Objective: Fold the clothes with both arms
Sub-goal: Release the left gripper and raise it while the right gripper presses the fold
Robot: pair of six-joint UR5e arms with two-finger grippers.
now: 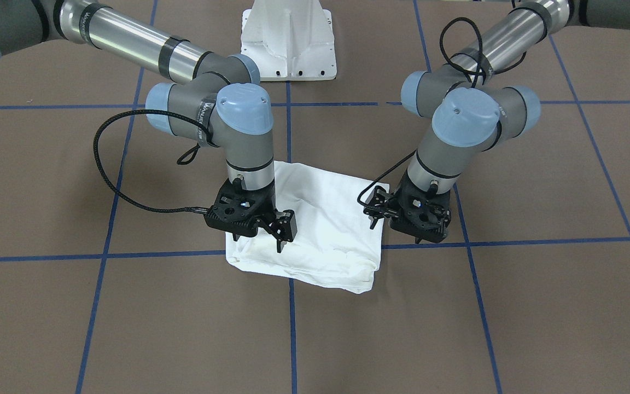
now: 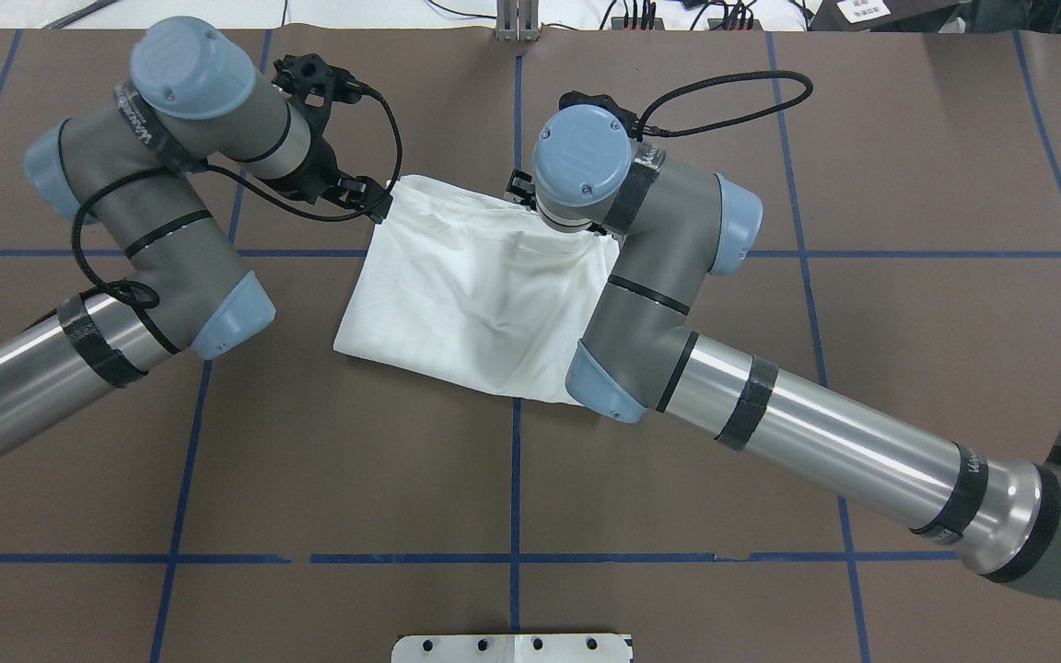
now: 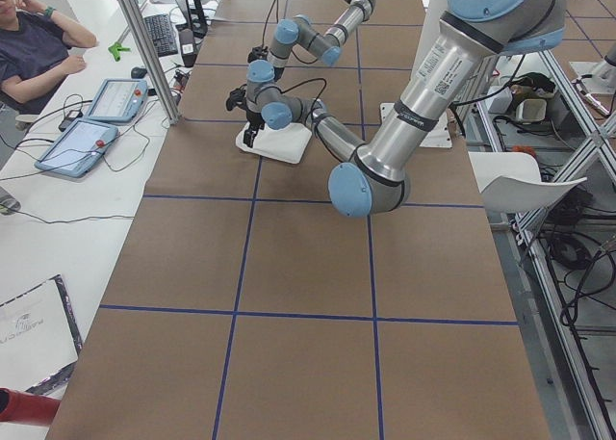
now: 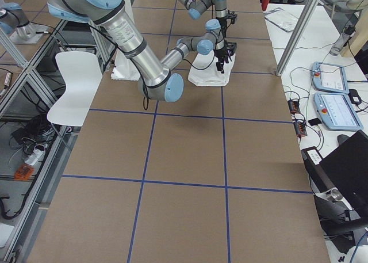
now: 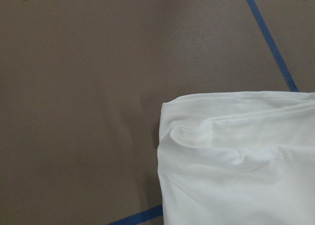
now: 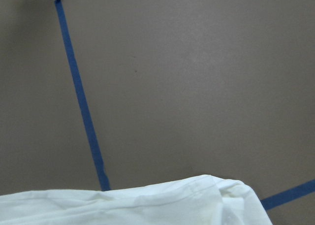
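Worktop, front view: brown worktop (image 1: 315,339) with blue tape lines (image 1: 292,328) sits nearest the lens; white metal pedestal (image 1: 289,44) at the far edge.
Shirt, front view: white long-sleeved T-shirt (image 1: 326,230), folded to a rough rectangle, flat mid-worktop over a tape crossing.
Right gripper, front view: black right gripper (image 1: 280,232) low over one shirt corner. No cloth in it; finger spread, cannot tell.
Left gripper, front view: black left gripper (image 1: 376,216) just beside the opposite edge. No cloth in it; spread, cannot tell either.
Overhead: shirt lies between both wrists. Left gripper at its far corner, right gripper mostly hidden under its own wrist.
Side views: grippers too small to judge. Person (image 3: 38,45) seated off the worktop's side.
Left wrist: layered shirt corner, loose flap on top, no fingers in frame.
Right wrist: shirt edge along the frame bottom, tape line beyond.
Risk: a pinch likely catches only the top layer, so the stack peels open. Left gripper is off the edge and may close on nothing. Uneven lift between arms would skew the fold.
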